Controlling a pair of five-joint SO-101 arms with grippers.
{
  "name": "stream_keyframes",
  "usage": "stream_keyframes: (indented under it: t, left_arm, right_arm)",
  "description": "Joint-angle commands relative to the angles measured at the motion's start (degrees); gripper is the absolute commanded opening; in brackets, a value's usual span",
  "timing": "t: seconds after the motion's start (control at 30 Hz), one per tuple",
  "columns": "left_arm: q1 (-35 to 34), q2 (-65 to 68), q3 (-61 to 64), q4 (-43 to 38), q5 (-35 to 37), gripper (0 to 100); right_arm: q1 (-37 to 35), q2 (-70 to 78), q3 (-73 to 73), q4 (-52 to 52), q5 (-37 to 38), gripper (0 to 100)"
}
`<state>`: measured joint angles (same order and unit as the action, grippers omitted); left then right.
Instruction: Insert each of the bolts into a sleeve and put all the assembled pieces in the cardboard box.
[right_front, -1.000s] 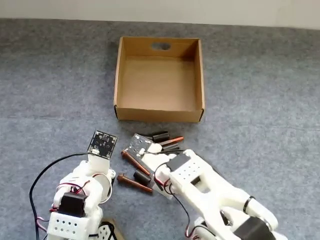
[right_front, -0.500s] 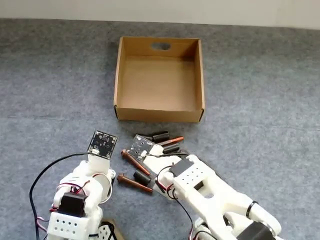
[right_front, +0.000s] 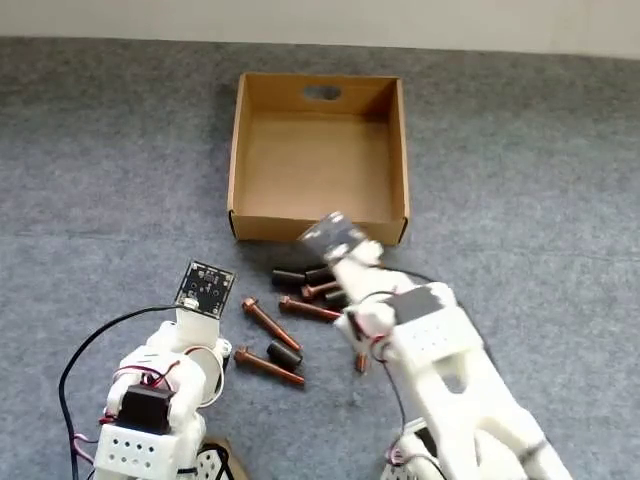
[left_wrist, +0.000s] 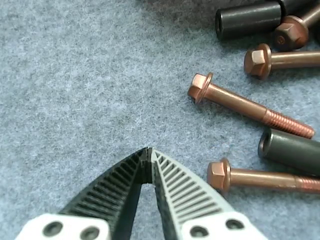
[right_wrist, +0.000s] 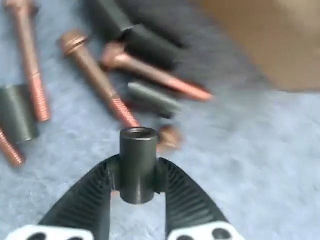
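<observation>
The task is only at its beginning. The box (right_front: 318, 170) is empty, and I see no bolt inside a sleeve yet. The loose bolts (right_front: 268, 322) and sleeves (right_front: 284, 354) lie in a small heap on the grey surface (right_front: 520, 200), just in front of the box. The right pincer (right_wrist: 137, 175) pinches one dark sleeve (right_wrist: 138, 150) near the heap, with its open end toward the camera. The left pincer (left_wrist: 149, 155) is pressed together with nothing in it, close beside the bolts. I judge that every bolt is left to insert and every piece left to put in the box.

The high view gives the whole box and how the heap lies before it. The right wrist view makes the grasp on the sleeve plain. The left wrist view gives the meeting tips, and the hexagon heads and threads.
</observation>
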<state>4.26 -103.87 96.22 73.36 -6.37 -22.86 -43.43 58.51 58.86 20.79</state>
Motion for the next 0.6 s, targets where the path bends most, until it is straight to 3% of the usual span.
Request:
stream_keyframes:
  t: [0.0,0.2,0.57]
  left_arm:
    - [0.9,-0.5,1.0,0.3,-0.1,1]
    - [0.9,-0.5,1.0,0.3,-0.1,1]
    - [0.9,-0.5,1.0,0.3,-0.1,1]
  right_arm:
    - [6.1,-10.9,-2.2,3.9,-4.9,0.5]
    - [15.3,-19.6,9.2,1.1,-17.1,0.5]
    - [19.0,-20.1,22.2,-12.2,-17.6,0.5]
